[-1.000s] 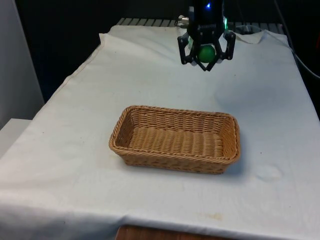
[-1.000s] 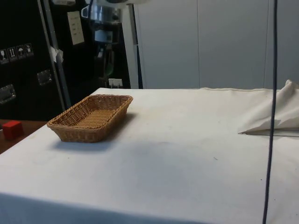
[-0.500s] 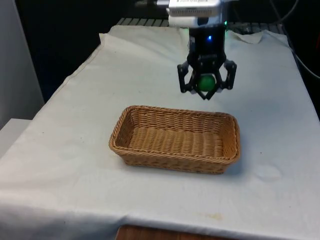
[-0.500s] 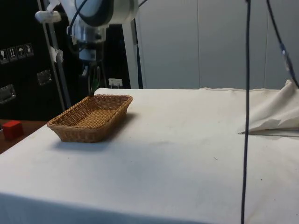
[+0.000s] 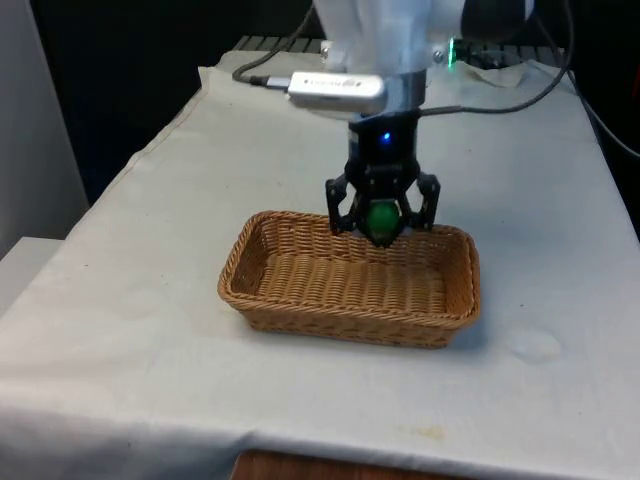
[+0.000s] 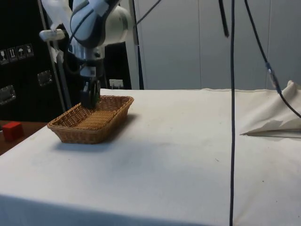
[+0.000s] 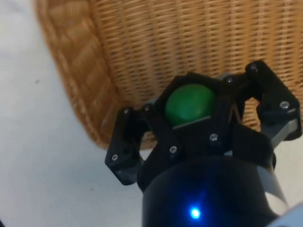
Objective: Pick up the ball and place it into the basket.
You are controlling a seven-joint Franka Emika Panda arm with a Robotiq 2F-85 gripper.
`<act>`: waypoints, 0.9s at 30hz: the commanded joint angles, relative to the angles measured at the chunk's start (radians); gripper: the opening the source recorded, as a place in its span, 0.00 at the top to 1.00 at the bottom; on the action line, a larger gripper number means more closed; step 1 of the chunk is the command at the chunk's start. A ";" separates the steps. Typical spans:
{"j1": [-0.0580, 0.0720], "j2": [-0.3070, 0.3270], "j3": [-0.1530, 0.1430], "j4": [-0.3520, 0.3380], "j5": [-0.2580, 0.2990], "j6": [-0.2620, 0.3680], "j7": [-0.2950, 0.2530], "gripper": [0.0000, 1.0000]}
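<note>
Ball (image 5: 381, 218), green and round, sits clamped between the black fingers of the gripper (image 5: 381, 222), held in the air just above the far rim of the wicker basket (image 5: 300, 310). Nearest the front camera lies bare white cloth (image 5: 150, 380), then the rectangular basket with its woven floor showing, then the gripper with the white arm (image 5: 385, 45) rising behind it. From the side, the gripper (image 6: 89, 96) hangs over the basket's (image 6: 77, 134) far end
</note>
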 commanded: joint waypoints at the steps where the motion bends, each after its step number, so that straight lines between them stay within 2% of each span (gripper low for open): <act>1: -0.012 0.019 0.005 0.011 0.013 0.006 -0.016 0.92; 8: -0.009 0.084 -0.006 0.049 0.036 0.012 -0.029 0.92; 10: -0.005 0.085 -0.010 0.049 0.033 0.007 -0.026 0.92; 17: -0.005 0.106 -0.012 0.071 0.033 0.009 -0.024 0.91; 20: -0.005 0.103 -0.013 0.066 0.033 0.008 -0.026 0.81; 27: -0.005 0.117 -0.014 0.082 0.032 0.006 -0.022 0.49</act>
